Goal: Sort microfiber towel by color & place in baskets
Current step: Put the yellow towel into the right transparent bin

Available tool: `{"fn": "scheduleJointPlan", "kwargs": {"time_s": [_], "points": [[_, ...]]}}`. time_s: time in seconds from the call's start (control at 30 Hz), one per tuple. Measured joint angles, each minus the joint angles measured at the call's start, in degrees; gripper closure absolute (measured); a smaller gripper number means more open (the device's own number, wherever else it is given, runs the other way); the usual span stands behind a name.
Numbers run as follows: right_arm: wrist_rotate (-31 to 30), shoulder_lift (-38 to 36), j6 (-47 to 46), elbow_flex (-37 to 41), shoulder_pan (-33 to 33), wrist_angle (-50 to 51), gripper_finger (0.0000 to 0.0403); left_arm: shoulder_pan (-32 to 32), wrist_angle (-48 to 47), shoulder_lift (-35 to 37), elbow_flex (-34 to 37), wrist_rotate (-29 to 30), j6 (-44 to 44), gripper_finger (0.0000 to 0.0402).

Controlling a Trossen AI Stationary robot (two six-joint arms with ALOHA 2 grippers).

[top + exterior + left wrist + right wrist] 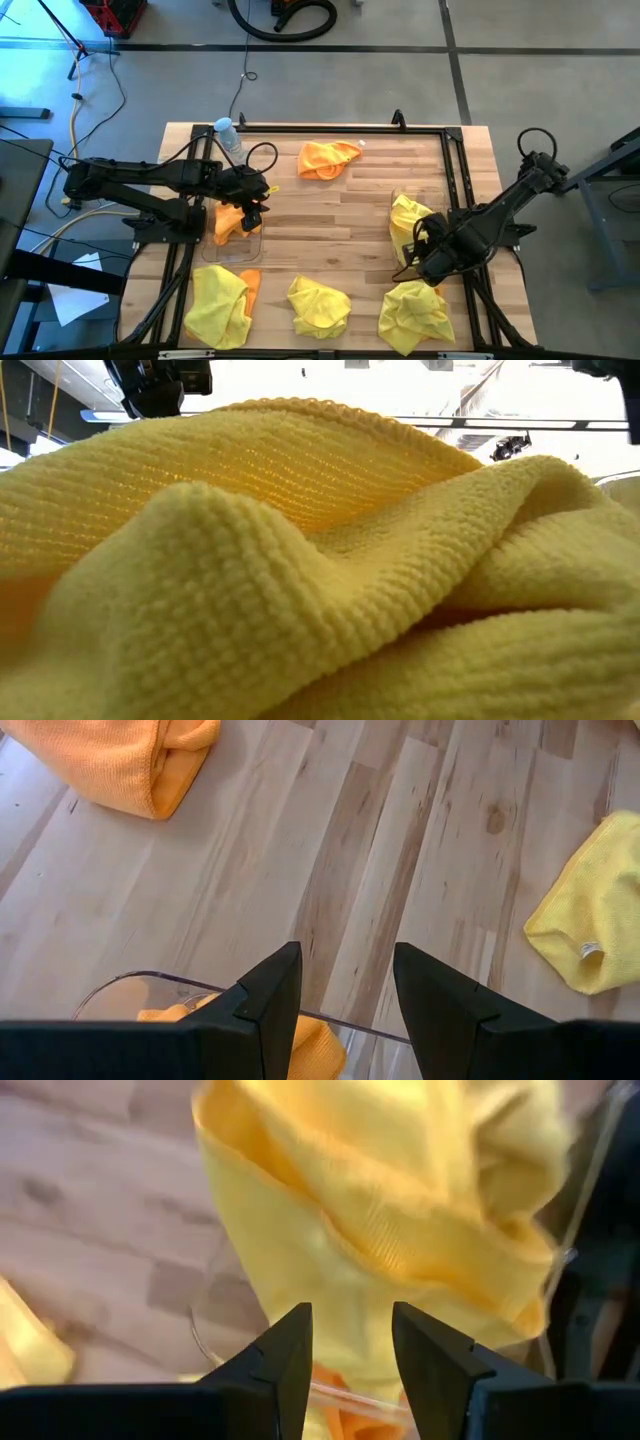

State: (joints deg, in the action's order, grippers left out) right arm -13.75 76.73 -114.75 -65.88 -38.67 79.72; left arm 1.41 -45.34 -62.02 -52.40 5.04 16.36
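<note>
I find no legible text, brand, number or sign in any view. A small white tag on the yellow towel [590, 920], right edge of my left wrist view, is too small for me to read.

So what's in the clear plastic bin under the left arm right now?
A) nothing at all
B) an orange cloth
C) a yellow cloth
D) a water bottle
B: from above, an orange fuzzy microfiber cloth lies inside the clear plastic rectangular bin just below the left gripper, whose jaws stand open over the bin's rim in the left wrist view.
</note>
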Motion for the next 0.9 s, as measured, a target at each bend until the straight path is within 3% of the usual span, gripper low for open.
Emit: {"fn": "scheduleJointPlan", "kwargs": {"time_s": [0.2,0.37,0.7,0.9], "points": [[-2.6,-0.1,2.5,0.5,5.7,1.6,0.0268,0.0,0.0,0.0,0.0,0.0,0.0,0.0253],[-2.1,0.0,7.5,7.6,10.4,-7.0,0.0268,0.0,0.0,0.0,0.0,0.0,0.0,0.0253],[4.2,0.0,8.3,23.9,15.1,-24.7,0.0268,0.0,0.0,0.0,0.0,0.0,-0.4,0.0253],[4.3,0.0,9.1,22.4,15.2,-22.4,0.0268,0.0,0.0,0.0,0.0,0.0,-0.4,0.0253]]}}
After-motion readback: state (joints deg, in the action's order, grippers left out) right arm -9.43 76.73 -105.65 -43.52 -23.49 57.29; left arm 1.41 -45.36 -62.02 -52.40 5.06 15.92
